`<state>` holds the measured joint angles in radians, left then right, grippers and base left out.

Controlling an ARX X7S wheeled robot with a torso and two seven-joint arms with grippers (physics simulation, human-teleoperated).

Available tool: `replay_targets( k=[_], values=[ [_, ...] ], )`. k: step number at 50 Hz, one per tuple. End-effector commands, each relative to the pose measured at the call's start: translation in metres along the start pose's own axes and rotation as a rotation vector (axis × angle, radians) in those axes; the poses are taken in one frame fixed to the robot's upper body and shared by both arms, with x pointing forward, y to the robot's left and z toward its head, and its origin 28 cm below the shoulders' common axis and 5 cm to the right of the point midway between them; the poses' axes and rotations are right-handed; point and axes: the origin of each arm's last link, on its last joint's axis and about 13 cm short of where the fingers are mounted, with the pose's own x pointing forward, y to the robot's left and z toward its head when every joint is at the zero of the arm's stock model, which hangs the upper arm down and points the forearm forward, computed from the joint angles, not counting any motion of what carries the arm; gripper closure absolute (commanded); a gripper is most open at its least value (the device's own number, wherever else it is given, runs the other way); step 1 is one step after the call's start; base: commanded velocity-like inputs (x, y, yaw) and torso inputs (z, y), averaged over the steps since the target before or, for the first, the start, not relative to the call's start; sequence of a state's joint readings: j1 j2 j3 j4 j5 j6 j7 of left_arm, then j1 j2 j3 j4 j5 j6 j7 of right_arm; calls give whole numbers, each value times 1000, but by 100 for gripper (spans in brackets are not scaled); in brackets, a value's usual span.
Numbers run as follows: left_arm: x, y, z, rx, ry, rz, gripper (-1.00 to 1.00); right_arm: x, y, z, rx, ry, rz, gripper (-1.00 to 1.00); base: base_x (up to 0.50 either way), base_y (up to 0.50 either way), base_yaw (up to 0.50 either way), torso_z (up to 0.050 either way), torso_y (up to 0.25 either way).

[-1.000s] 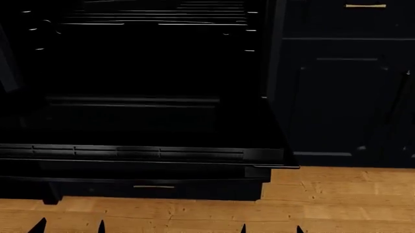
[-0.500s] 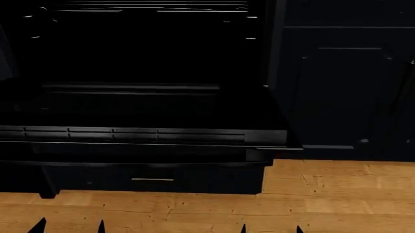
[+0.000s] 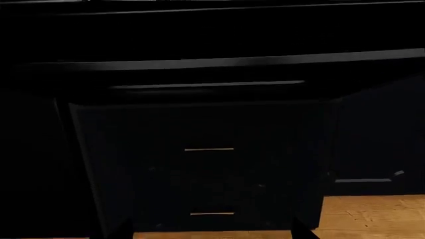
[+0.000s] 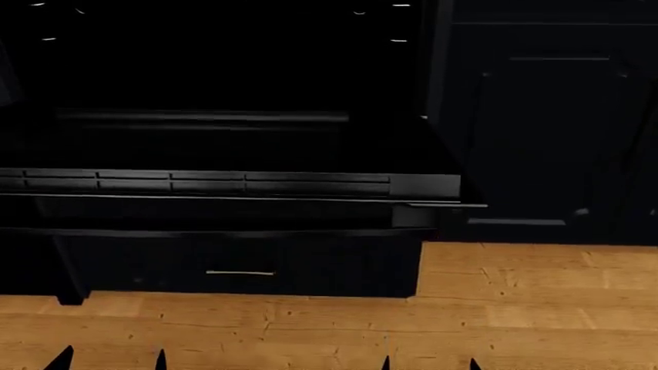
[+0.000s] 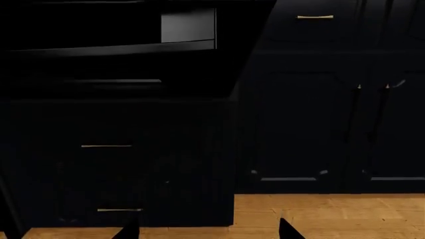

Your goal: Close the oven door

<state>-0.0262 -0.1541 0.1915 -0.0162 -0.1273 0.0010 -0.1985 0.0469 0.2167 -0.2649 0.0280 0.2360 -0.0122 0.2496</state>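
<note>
Oven door [image 4: 216, 158], a wide glossy black flat panel with rectangular vent slots along its near edge, lies dropped open and roughly level, projecting toward the robot above the black drawer front with a thin brass handle [image 4: 240, 273]. It sits lower-left of centre in the head view; the open oven cavity behind it is too dark to read.

Findings, left to right:
- Left end effector [image 4: 111, 361]: only two dark fingertips show at the bottom edge of the head view, standing apart, so it reads as spread and empty. It is well short of the door.
- Right end effector [image 4: 429, 362]: the same, two separated tips, holding nothing, over the light wooden plank floor [image 4: 535, 308].
- Navy panelled cabinet door [image 4: 555, 131]: shut, to the right of the oven.

Change noted: against the two earlier head frames, the door edge and drawer handle appear progressively higher in view and the rack rails have left the top. The fingertips keep their place. The view has evidently tilted or dropped; the door itself has also risen.

Assessment: no contact made, closing already begun.
</note>
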Motion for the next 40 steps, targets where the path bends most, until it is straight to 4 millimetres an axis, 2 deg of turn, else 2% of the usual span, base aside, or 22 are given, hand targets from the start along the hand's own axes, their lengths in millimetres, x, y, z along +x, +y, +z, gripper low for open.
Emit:
replay_targets(
  k=[1,40],
  values=[
    [0,0,-1,1,0,-1,-100,0,0,0,-2,1,1,-100,0,0,0,-50,0],
    [0,0,0,5,-1,-3,-100,0,1,0,-5,2,3,-100,0,0,0,-50,0]
  ],
)
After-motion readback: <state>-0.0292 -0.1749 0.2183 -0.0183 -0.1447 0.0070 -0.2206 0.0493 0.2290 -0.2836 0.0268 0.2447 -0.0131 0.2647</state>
